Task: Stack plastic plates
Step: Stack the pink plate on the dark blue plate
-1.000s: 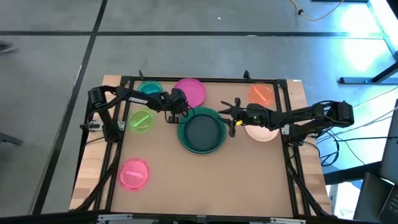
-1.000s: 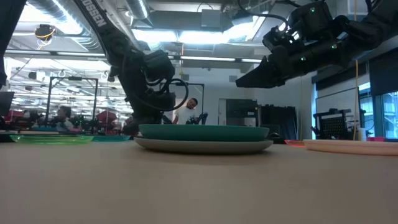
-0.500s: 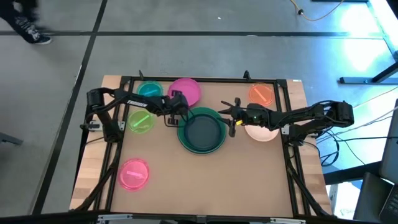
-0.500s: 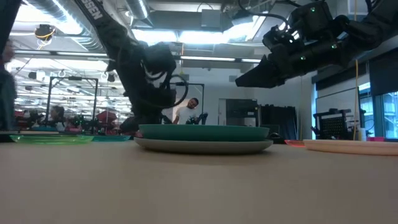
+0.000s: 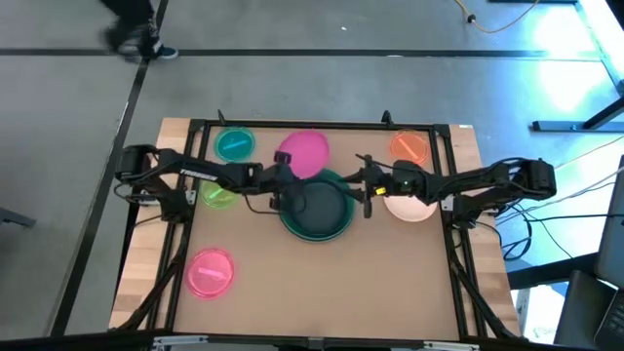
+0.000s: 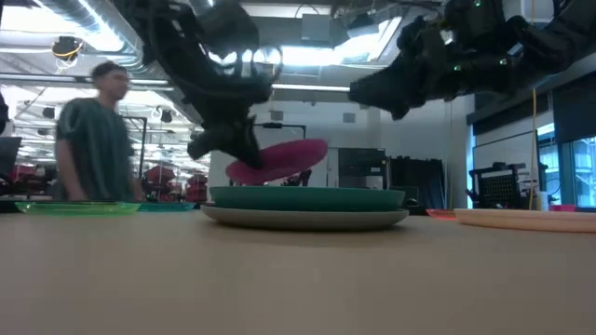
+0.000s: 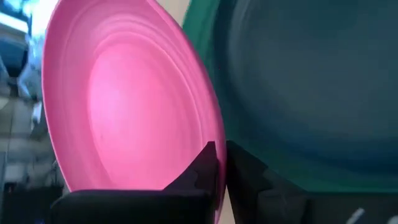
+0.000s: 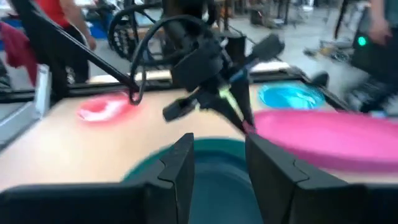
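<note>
My left gripper [image 5: 283, 187] is shut on a magenta plate [image 5: 304, 154], which hangs over the far left rim of the stack; it also shows in the low view [image 6: 279, 160] and the left wrist view [image 7: 124, 106]. The stack has a dark slate plate [image 5: 317, 207] in a teal-green plate [image 6: 307, 196] on a grey plate [image 6: 303, 220]. My right gripper [image 5: 365, 183] is open and empty, above the stack's right rim [image 8: 214, 163]. A cream plate [image 5: 409, 208] lies under the right arm. My left gripper pinches the magenta plate's rim [image 7: 219, 163] between its two fingers, at the plate's near left edge. The fingers come from the table's left, slanting down. The plate is lifted clear, tilted, its far edge higher, just above the stack.
Small plates lie on the table: teal [image 5: 234, 144] at the far left, green [image 5: 218, 196] under the left arm, pink [image 5: 210, 271] at the near left, orange [image 5: 409, 146] at the far right. A person [image 6: 98, 130] walks past behind the table.
My left gripper has risen and gone toward the table's near edge and the stack, holding the magenta plate. The plate, which lay on the table behind the stack, is now lifted clear and tilted over the stack's far left rim.
</note>
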You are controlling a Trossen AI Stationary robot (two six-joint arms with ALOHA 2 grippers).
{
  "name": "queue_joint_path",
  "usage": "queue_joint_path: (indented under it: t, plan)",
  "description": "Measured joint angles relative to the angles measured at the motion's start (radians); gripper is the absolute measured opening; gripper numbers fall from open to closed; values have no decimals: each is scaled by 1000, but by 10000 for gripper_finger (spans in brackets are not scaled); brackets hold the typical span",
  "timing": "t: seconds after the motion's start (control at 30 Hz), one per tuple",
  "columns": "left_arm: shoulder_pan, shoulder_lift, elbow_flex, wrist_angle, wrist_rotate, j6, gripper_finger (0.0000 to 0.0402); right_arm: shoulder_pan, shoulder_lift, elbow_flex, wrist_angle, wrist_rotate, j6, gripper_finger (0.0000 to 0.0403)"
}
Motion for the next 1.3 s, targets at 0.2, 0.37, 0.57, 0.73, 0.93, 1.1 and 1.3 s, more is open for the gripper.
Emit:
queue_joint_path:
  t: [0.2,0.37,0.57,0.73,0.93,1.1,1.3]
  plan:
    - [-123,-1,1,61,22,-58,17,50,-85,0,-33,-14,-18,134]
    - [-215,0,1,119,68,-134,17,105,-172,0,-92,-9,-35,134]
    - [-283,36,1,193,86,-171,17,162,-273,0,-175,-9,-36,134]
    - [-289,66,1,184,79,-186,18,183,-326,0,-275,-8,-13,134]
    - [-289,65,1,175,77,-213,21,183,-336,0,-431,-5,-6,134]
    - [-280,65,1,170,76,-269,51,183,-328,0,-528,18,30,134]
    - [-277,65,1,168,77,-353,96,183,-327,0,-672,18,51,134]
